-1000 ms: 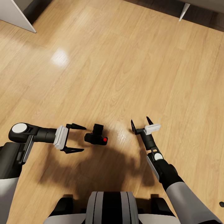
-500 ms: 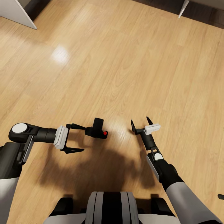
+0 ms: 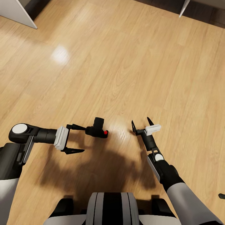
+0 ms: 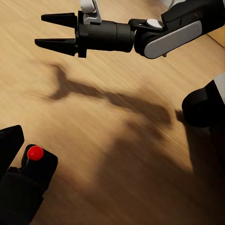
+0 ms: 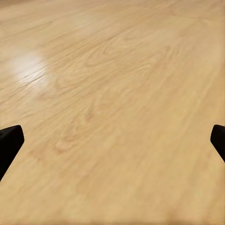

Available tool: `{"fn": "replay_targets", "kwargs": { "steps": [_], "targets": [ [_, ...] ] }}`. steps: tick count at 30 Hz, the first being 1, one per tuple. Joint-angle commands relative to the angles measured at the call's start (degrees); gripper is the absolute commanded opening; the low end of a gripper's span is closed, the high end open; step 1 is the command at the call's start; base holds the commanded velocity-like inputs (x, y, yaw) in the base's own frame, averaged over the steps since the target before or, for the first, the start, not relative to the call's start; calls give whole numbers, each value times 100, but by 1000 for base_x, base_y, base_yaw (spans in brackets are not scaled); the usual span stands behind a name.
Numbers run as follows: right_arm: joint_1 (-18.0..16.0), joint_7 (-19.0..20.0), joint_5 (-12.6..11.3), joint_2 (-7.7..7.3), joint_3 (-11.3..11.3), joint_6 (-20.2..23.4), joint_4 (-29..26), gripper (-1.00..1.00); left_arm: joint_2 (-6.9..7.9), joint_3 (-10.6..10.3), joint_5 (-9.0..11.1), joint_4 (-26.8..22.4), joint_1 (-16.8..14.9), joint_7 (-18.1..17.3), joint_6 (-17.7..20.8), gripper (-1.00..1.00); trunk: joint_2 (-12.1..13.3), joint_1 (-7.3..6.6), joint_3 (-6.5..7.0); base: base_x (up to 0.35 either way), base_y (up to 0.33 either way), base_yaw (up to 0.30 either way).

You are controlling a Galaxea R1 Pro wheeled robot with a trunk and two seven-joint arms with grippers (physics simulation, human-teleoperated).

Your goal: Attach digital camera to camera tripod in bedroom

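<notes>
This looks like a room in a home, rendered in simulation: a wide stretch of light wood plank floor (image 3: 125, 62) with a glossy finish that throws back a bright patch of light (image 3: 60, 53). At the far edge of the head view a pale grey panel (image 3: 15, 12) stands on the boards beside a dark gap, and a slim white leg (image 3: 184, 7) comes down in front of a dark band. What furniture these belong to cannot be told.
</notes>
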Motion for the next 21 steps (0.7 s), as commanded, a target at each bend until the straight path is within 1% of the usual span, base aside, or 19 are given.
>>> {"fn": "replay_targets", "kwargs": {
  "steps": [1, 21],
  "targets": [
    [-2, 11, -8, -3, 7, -15, 2, 100, 2, -3, -26, -5, -3, -25, 61, 100, -1, -1, -3, -7, 0, 0],
    [-2, 11, -8, -5, 7, 22, 3, 100, -6, -2, -26, -5, -3, -25, 72, 100, -1, -1, -3, -1, 0, 0]
  ]
}}
